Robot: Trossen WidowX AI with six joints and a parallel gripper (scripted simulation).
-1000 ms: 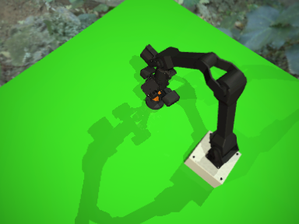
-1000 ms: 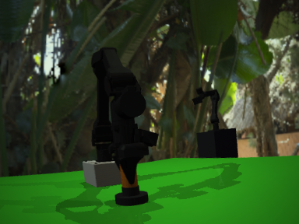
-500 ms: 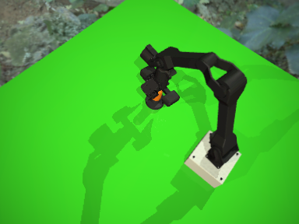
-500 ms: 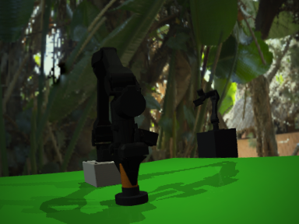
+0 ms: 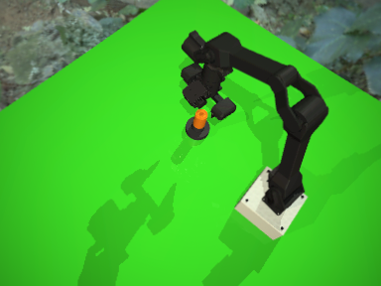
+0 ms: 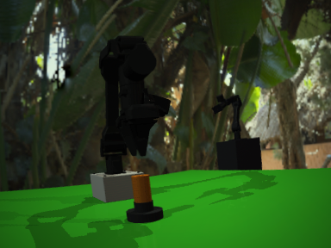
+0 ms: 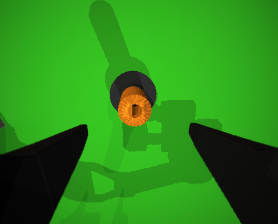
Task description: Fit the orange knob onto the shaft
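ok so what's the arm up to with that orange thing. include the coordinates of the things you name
The arm is fitting an orange knob [image 5: 199,119] [image 6: 141,189] [image 7: 134,119] onto a round pedestal [image 5: 191,132] [image 6: 145,216] [image 7: 120,89]. Right now the knob stands upright on the pedestal, and nothing is holding it. The gripper [image 5: 210,111] [image 6: 138,154] [image 7: 139,128] is open above it, its fingers well apart on either side in the wrist view. The knob looks seated, though whether it is pushed all the way down is hard to tell.
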